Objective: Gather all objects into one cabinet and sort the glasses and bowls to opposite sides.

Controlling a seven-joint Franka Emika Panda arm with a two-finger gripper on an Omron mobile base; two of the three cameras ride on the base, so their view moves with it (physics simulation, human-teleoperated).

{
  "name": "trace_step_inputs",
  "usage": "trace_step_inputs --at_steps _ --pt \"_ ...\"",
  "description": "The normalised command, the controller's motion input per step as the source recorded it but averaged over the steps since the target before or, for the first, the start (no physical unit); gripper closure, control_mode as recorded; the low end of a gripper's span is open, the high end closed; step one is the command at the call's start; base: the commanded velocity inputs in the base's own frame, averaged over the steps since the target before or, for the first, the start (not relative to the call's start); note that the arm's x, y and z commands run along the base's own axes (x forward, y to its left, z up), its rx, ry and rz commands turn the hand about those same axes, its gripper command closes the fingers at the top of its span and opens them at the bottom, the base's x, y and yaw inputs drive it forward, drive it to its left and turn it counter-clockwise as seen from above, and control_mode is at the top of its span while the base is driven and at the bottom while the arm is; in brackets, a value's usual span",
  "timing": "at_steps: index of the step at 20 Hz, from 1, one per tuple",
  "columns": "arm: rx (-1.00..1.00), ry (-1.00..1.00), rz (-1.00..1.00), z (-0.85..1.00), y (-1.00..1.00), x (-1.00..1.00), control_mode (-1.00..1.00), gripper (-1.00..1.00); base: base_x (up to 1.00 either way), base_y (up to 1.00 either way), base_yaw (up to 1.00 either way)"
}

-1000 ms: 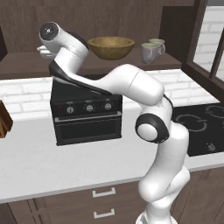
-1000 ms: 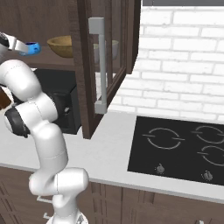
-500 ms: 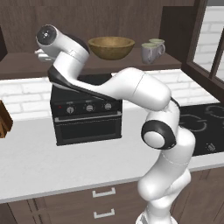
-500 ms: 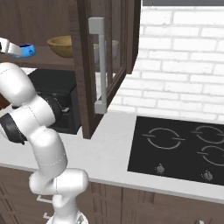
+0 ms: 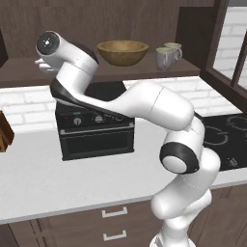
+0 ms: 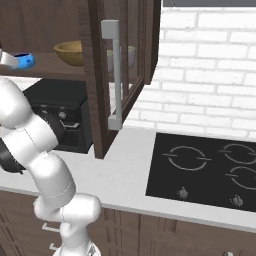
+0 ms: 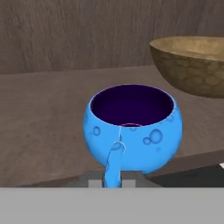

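Gripper clamped nearly shut on the near rim of the small blue mug, jaws pinching the wall; mug upright, dark inside facing up, held at the left end of the cabinet shelf, apparently just above the planks near the front edge, contact with the shelf not discernible. Same blue mug visible at the far left edge of the right base view, level with the shelf. Wooden bowl sitting on the shelf around mid-span, to the right of the blue mug and apart from it; also at the upper right of the hand view. Two mugs side by side at the right end of the shelf, touching or nearly so, handles toward the right, well apart from the wooden bowl. Glass-paned cabinet door swung open, silver handle facing the camera. Arm reaching up and left over the black countertop oven. White counter below, cooktop to the right against the brick wall.
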Motion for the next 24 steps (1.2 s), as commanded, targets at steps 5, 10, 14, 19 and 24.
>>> trace_step_inputs --at_steps 5,10,14,19,24 --pt "0.0 0.0 0.0 0.0 -0.1 -0.38 -1.0 1.0 0.0 0.0 0.0" --pt "0.0 0.0 0.0 0.0 -0.47 -0.2 -1.0 1.0 0.0 0.0 0.0" --pt "0.0 0.0 0.0 0.0 -0.89 -0.16 -1.0 1.0 0.0 0.0 0.0" --pt "0.0 -0.01 0.0 0.0 -0.97 -0.08 -1.0 1.0 0.0 0.0 0.0" --pt "0.0 0.0 0.0 0.0 -0.96 -0.14 -1.0 1.0 0.0 0.0 0.0"
